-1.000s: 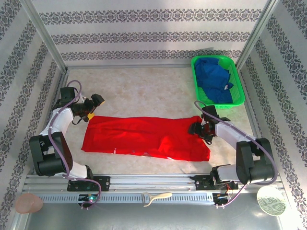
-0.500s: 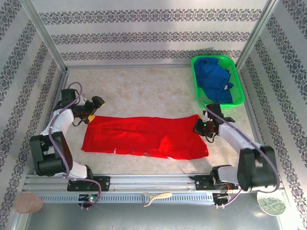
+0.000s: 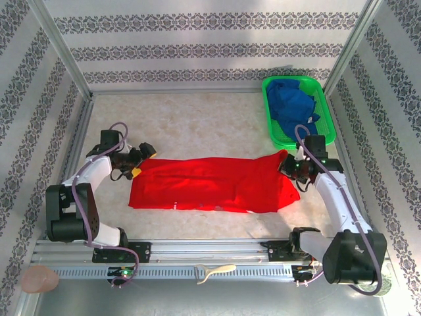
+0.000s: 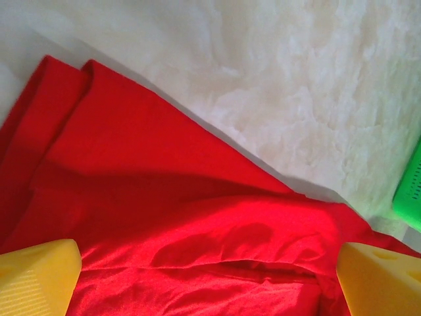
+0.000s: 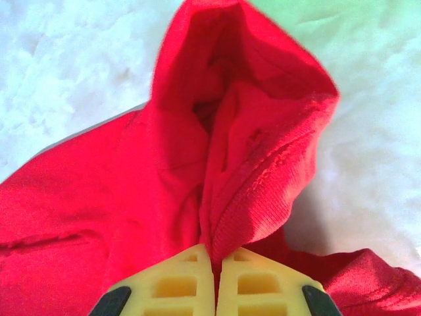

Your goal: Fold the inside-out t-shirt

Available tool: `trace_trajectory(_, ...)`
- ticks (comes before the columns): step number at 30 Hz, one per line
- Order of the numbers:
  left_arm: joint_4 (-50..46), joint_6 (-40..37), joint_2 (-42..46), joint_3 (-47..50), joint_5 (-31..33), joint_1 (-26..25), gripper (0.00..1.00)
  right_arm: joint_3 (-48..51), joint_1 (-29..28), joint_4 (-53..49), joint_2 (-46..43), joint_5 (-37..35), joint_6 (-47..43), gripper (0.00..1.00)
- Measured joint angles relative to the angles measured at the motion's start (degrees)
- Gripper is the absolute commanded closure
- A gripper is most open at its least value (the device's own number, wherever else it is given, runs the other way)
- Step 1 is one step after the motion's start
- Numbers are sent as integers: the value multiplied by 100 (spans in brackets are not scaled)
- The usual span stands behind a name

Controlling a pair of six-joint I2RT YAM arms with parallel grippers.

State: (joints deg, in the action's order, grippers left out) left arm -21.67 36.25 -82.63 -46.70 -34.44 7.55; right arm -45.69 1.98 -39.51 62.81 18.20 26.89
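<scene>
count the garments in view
2: the red t-shirt stretched across the table's middle, and a blue garment bunched in the green basket at far right; more may hide beneath it.

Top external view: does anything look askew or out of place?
The red t-shirt is uneven: its right end rises in a bunched peak, pinched in the shut right tool. A pale spoon-like utensil lies stray on the front rail.
</scene>
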Motion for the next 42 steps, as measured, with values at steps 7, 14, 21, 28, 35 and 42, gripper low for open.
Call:
trace_trajectory(7,-74,-122,-146,-358,319,4,0,-382,-1598,-15,-9,-293,485,100)
trace_trajectory(14,-199,-354,-627,-1132,374,70,0,-1025,-3560,33,391,-1080,1266,100)
trace_trajectory(21,-260,-503,-1003,-1672,457,234,0,-2170,-5110,199,1655,-1801,1941,100)
trace_trajectory(28,-280,-546,-1338,-1845,446,496,0,-3609,-5847,466,3119,-2052,2404,100)
trace_trajectory(35,-286,-549,-1495,-1849,323,608,0,-4929,-6194,527,4194,-2090,2597,100)
trace_trajectory(42,-284,-546,-1534,-1849,184,614,0,-5818,-6262,468,4758,-2199,2726,100)
